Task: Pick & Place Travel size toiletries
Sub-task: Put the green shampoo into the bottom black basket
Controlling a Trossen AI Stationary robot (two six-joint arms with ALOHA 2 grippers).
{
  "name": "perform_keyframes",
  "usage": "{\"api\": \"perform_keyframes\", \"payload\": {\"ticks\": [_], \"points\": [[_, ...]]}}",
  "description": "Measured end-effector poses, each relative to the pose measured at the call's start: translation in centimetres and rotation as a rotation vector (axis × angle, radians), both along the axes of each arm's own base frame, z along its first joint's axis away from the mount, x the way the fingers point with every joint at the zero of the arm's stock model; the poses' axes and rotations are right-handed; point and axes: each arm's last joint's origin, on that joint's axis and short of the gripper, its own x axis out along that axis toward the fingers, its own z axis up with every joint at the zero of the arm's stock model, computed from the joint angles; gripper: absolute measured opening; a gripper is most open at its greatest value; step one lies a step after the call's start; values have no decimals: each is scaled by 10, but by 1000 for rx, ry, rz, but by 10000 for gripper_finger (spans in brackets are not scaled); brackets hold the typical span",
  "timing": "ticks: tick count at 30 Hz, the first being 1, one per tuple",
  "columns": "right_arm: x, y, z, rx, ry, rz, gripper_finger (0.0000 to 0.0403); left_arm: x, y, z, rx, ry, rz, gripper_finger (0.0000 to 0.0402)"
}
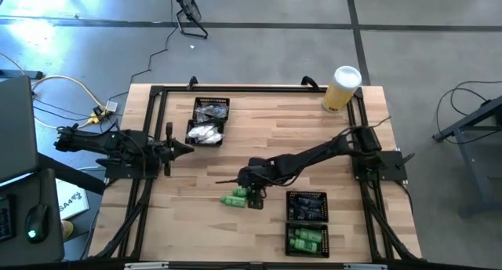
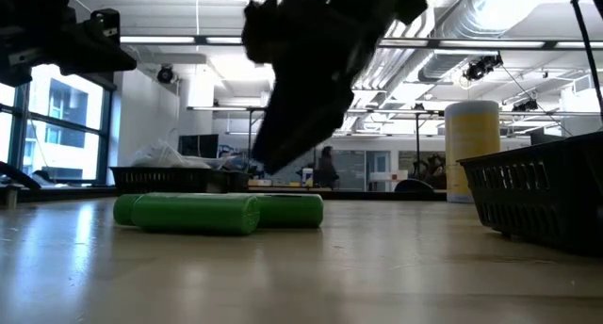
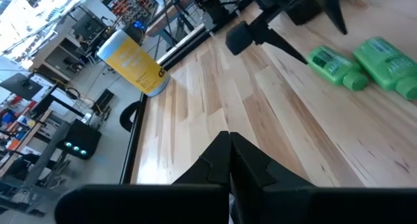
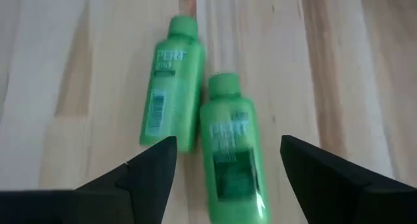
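Two bright green little bottles lie on their sides, side by side, on the wooden table (image 1: 234, 199) (image 2: 198, 213). In the right wrist view one bottle (image 4: 228, 152) lies between my open fingers and the other (image 4: 171, 87) is just beside it. My right gripper (image 1: 255, 198) (image 4: 228, 142) hovers open just above them, one finger on either side of the first bottle, touching nothing. In the low view it is the dark mass (image 2: 311, 79) above the bottles. My left gripper (image 1: 188, 148) (image 3: 229, 152) waits shut near the table's left side.
A black mesh tray (image 1: 208, 121) toward the far left holds white packets and dark items. A second tray (image 1: 306, 223) at the near right holds green bottles and dark items. A tall yellow cylinder (image 1: 341, 88) stands at the far right corner. Bare wood lies between the trays.
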Motion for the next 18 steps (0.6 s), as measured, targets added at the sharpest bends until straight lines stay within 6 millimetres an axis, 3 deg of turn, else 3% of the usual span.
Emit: {"api": "perform_keyframes", "payload": {"ticks": [13,18], "points": [[3,1,-35,-20,91,5,264,0,0,0,-6,4,1,0],[3,0,-36,-42,89,-8,263,0,0,0,-14,3,3,0]]}}
